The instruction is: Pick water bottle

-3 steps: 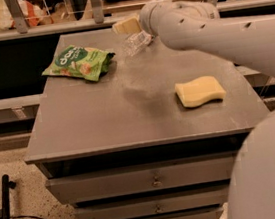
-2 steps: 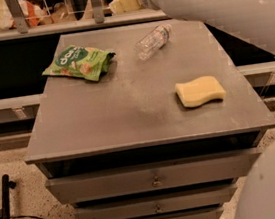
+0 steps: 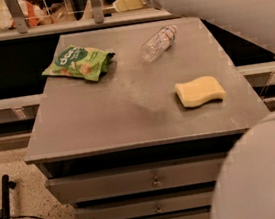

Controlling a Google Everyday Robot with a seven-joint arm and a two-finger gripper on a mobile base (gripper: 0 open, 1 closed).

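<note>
- The water bottle (image 3: 159, 43) lay on its side on the table (image 3: 128, 117), toward the far edge and a little right of the middle. Its cap end pointed to the far right, and nothing was touching it.
- The gripper (image 3: 128, 1) hung above the far edge of the table, to the far left of the bottle and apart from it. It did not have the bottle. Whether it was set wide or narrow could not be told from this view.
- The arm (image 3: 214, 0) reached in from the right, passing above the far right corner of the table.
- A green snack bag (image 3: 78, 63) lay at the far left, well apart from the bottle. A yellow sponge (image 3: 199, 91) sat nearer on the right, also clear of it.
- The step in hand looked like the approach: the bottle was not yet grasped or lifted.
- The next move would call for bringing the gripper nearer and to the right until it was over the bottle's body. It would then need turning to span the narrow width across the bottle, not its length, before coming down.
- The thin, crinkled plastic would probably give under a squeeze, and the round body might roll, so a centred, gentle close seemed wise.
</note>
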